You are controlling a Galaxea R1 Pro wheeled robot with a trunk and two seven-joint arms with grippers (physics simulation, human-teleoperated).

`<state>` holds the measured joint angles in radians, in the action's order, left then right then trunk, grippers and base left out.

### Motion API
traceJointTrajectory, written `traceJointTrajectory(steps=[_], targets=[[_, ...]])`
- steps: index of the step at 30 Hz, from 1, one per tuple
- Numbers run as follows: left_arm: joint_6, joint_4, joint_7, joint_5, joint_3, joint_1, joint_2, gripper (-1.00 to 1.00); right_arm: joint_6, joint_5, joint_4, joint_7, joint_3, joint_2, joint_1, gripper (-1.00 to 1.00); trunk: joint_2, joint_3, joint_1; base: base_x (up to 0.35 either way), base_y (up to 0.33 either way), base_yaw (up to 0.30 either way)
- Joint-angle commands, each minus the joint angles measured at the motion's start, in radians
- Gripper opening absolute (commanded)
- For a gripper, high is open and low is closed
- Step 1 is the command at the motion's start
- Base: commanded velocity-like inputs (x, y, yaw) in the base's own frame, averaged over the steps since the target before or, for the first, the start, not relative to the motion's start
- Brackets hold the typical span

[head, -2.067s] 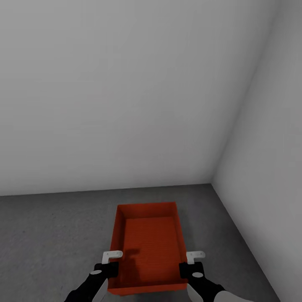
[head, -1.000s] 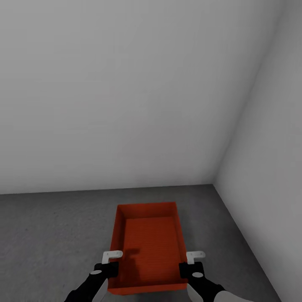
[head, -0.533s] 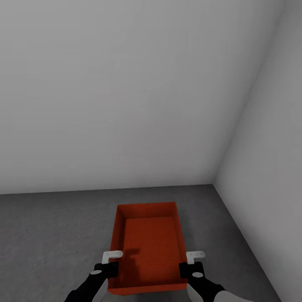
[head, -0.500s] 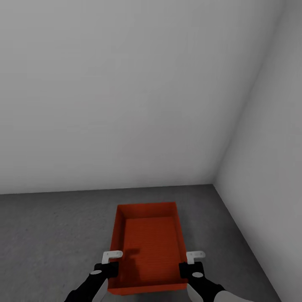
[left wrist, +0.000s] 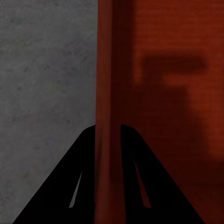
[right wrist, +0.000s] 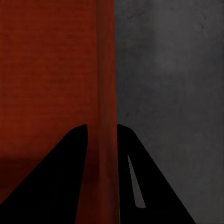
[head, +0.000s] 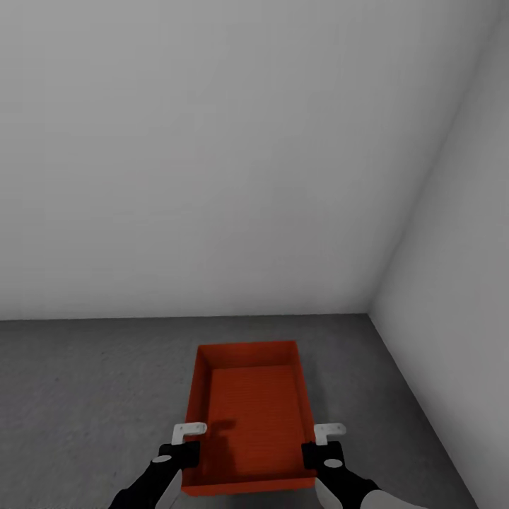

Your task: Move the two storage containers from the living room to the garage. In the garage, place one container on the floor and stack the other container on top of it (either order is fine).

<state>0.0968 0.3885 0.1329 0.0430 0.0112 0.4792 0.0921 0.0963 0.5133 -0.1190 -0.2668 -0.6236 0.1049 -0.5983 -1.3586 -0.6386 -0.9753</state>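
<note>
Orange-red storage container [head: 251, 417] hangs over the concrete floor [head: 85, 396] near the garage's corner, left hand [head: 185, 440] and right hand [head: 324, 440] each clamped on a side wall, probably for level lowering.

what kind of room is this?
Likely a garage or other bare utility room: rough dark grey concrete floor, plain pale grey walls meeting in a corner, and nothing in sight but one orange-red bin.
</note>
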Motion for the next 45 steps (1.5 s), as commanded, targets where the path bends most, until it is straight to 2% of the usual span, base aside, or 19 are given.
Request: traceJointTrajectory(steps=[1, 15, 24, 45], targets=[[0.005, 0.006, 0.005, 0.006, 0.01, 0.001, -0.009, -1.0, -0.001, 0.024, 0.009, -0.005, -0.035, -0.005, 0.0, -1.0, -0.001, -0.001, 0.0, 0.0, 0.0, 0.006], [0.006, 0.006, 0.005, 0.006, 0.01, 0.0, -0.009, -1.0, -0.001, 0.025, 0.009, -0.005, -0.035, -0.005, 0.0, -1.0, -0.001, -0.001, 0.0, 0.0, 0.0, 0.002], [0.005, 0.006, 0.005, 0.006, 0.01, 0.0, -0.009, -1.0, -0.001, 0.025, 0.009, -0.005, -0.035, -0.005, 0.0, -1.0, -0.001, -0.001, 0.0, 0.0, 0.0, 0.138], [0.006, 0.006, 0.005, 0.006, 0.01, 0.0, -0.009, -1.0, -0.001, 0.027, 0.009, -0.005, -0.035, -0.006, 0.001, -1.0, -0.001, -0.001, 0.0, 0.0, 0.0, 0.003]])
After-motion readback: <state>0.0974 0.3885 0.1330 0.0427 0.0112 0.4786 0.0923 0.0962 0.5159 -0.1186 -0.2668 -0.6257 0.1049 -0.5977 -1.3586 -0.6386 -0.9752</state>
